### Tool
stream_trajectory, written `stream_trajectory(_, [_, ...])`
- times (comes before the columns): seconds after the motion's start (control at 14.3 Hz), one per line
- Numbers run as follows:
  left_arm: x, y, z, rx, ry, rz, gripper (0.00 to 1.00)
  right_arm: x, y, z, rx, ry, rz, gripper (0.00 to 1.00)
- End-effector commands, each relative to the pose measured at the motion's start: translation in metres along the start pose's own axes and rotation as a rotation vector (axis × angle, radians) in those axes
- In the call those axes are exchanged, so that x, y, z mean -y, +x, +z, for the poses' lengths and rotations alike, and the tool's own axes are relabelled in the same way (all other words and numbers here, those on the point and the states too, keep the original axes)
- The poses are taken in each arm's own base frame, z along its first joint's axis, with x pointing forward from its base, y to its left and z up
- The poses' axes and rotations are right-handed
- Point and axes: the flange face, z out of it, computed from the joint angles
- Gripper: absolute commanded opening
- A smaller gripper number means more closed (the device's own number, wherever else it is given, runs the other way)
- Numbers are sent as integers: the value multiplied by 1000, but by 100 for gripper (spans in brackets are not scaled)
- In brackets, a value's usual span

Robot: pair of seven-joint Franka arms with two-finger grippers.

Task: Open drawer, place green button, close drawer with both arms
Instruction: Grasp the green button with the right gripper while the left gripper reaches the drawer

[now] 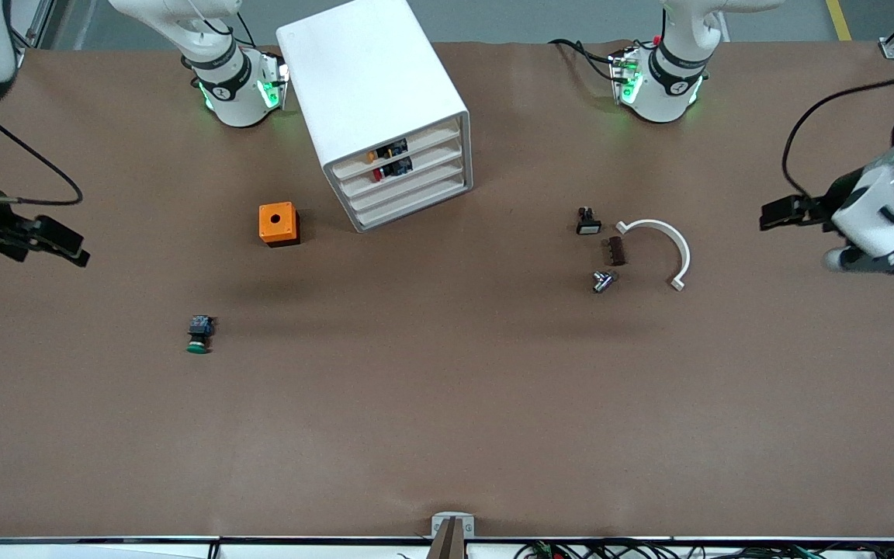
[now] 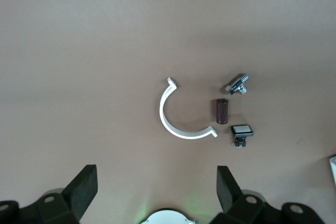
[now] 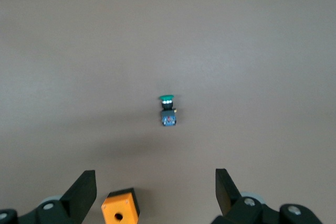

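The white cabinet (image 1: pixel 373 85) stands between the two arm bases. Its four drawers are all shut, and the third from the top (image 1: pixel 410 191) has a pale see-through front. The green-capped button (image 1: pixel 199 335) lies on its side on the brown table, nearer the front camera than the orange cube; it also shows in the right wrist view (image 3: pixel 167 111). My right gripper (image 3: pixel 156 184) is open and empty, high over the right arm's end of the table. My left gripper (image 2: pixel 156 182) is open and empty, high over the left arm's end (image 1: pixel 891 262).
An orange cube with a round hole (image 1: pixel 278 223) sits beside the cabinet. Toward the left arm's end lie a small black part with a white face (image 1: pixel 588 223), a brown cylinder (image 1: pixel 615 250), a metal part (image 1: pixel 604 280) and a white half ring (image 1: pixel 668 248).
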Motion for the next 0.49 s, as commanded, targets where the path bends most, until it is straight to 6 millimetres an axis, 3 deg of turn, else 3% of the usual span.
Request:
stream_trajectory(0.0, [-20, 32, 51, 104, 1, 17, 100, 7, -8, 50, -3, 17, -72, 100])
stream_trajectory(0.07, [-29, 38, 65, 129, 6, 7, 100, 9, -11, 69, 5, 16, -79, 100])
stream_trajectory(0.42, [-112, 57, 130, 213, 96, -59, 100, 47, -13, 171, 29, 12, -140, 100])
